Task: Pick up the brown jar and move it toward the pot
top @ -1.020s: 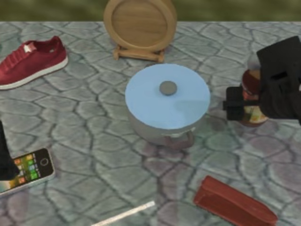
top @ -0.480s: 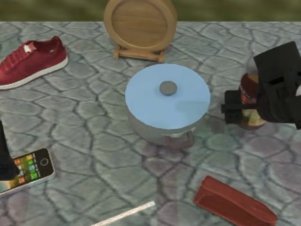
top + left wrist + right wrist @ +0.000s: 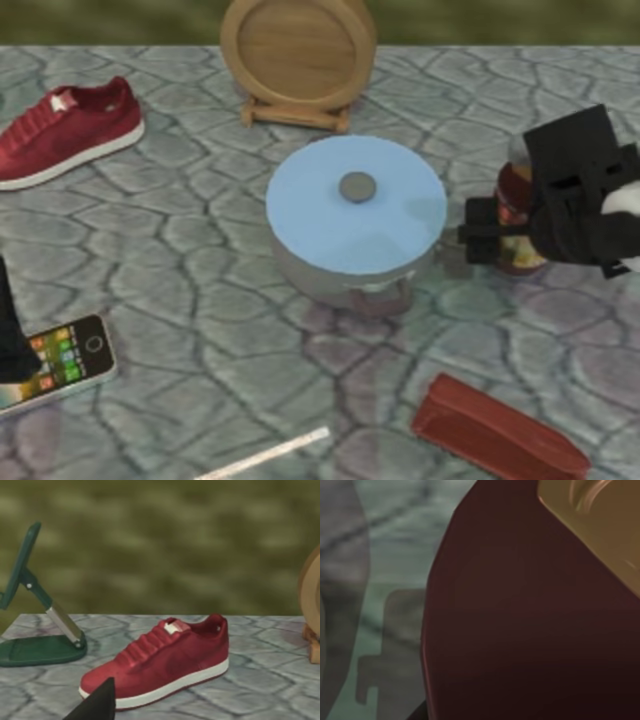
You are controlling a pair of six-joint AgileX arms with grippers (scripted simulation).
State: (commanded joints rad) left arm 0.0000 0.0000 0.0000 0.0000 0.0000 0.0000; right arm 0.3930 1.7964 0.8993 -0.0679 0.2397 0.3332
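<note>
Jar (image 3: 517, 222): sits at the desk's right side, just right of the pot (image 3: 356, 218), clamped in the right hand (image 3: 492, 232). Appears raised off the desk (image 3: 200, 250), judging by the shadow cast just beside the pot; contact with the surface cannot be confirmed from above.

Procedure for the step in hand, as judged:
- Hold the clamp firm; glass walls are smooth and likely to slip under a loose grip.
- Keep the jar upright during travel.
- Carry leftward at a steady rate toward the pot.
- Stop short of the pot's wall and rim; avoid knocking the blue lid or the side handle at the pot's near edge.
- Lower only with clear desk beneath.

Appearance of the jar: small, dark brown glass, brown lid, orange-yellow label on the side. Far smaller than the pot. Fills the right wrist view (image 3: 530, 630) as a dark brown curved wall with a patch of label at one corner; the hand's shadow shows on the desk beyond.

Pot: large, round, grey, with a flat light-blue lid and grey knob, at the desk's centre.

Left hand (image 3: 97, 705): parked at the desk's left edge near the phone (image 3: 60, 362), facing the red shoe (image 3: 160, 660); finger state cannot be told.
</note>
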